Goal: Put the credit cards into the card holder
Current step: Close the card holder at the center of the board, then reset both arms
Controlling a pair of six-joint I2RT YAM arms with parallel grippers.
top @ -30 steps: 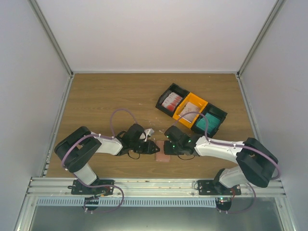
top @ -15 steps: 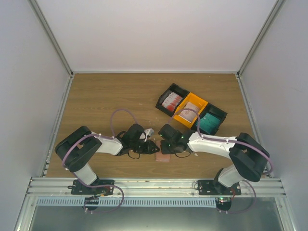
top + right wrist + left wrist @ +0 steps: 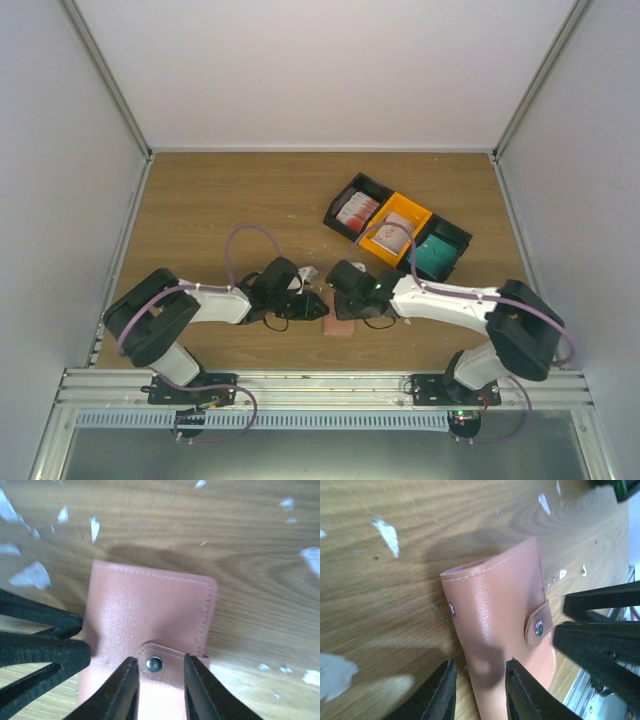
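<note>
While plain white walls point(image 3: 320, 70) closed the booth on three sides, the wood-grain table point(image 3: 200, 200) filled its floor, with a metal rail point(image 3: 320, 385) along the near edge where both arms were bolted. Seen close, the wood was flecked with small white scraps point(image 3: 387, 535).

From the left, the left arm point(image 3: 200, 305) reached in low toward the middle of the near side. Its left pincer point(image 3: 481, 666) stood a little spread, one finger over bare wood just beside the card holder point(image 3: 500, 615) and the other over its leather. The salmon-brown holder lay flat and folded on the table between the two arms, its snap tab point(image 3: 172, 662) lying across one edge.

The right pincer point(image 3: 160, 659) met it from the other side, likewise slightly spread, its fingers astride the tab. Whether either pincer actually pressed the leather could not be told.

Further right and back, three bins point(image 3: 412, 202) sat in a slanted row touching one another — black, orange, black. They held the credit cards point(image 3: 355, 210): red-and-white, whitish-pink, teal.
</note>
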